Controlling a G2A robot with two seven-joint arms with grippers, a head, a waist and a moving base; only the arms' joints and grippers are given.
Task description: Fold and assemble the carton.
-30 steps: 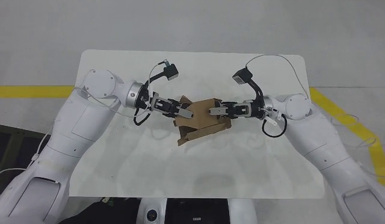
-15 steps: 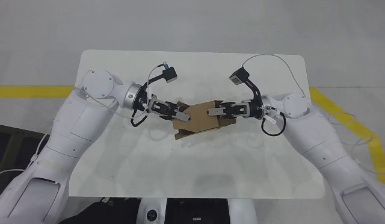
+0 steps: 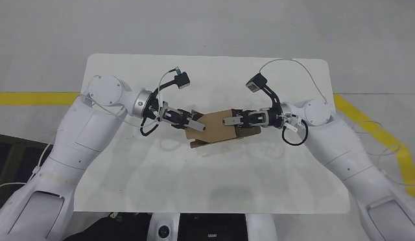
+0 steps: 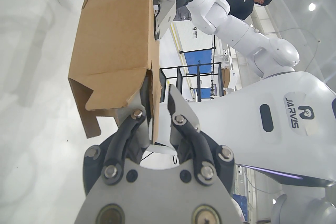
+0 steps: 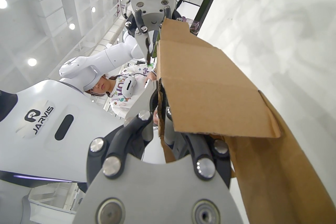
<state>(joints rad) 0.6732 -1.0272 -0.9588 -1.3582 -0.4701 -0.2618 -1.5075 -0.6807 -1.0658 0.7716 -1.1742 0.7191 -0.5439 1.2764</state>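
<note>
Carton (image 3: pixel 217 127), brown and half-formed, sits over the middle of the white table (image 3: pixel 130 176), spanned between my two arms (whether it touches the tabletop I cannot tell from here). At the end nearer my left arm, the left gripper (image 4: pixel 157 93) straddles the edge of an end flap (image 4: pixel 155 114) with its jaws narrowly parted. One finger lies against the cardboard, and the other finger (image 4: pixel 181 109) stands just clear of it, with a sliver of background showing between. At the opposite end my right gripper (image 5: pixel 164 99) is clamped on the carton's wall, one finger (image 5: pixel 148 101) flat on the outside and its mate tucked behind the panel. A long flap (image 5: pixel 275 170) runs beside that gripper.
</note>
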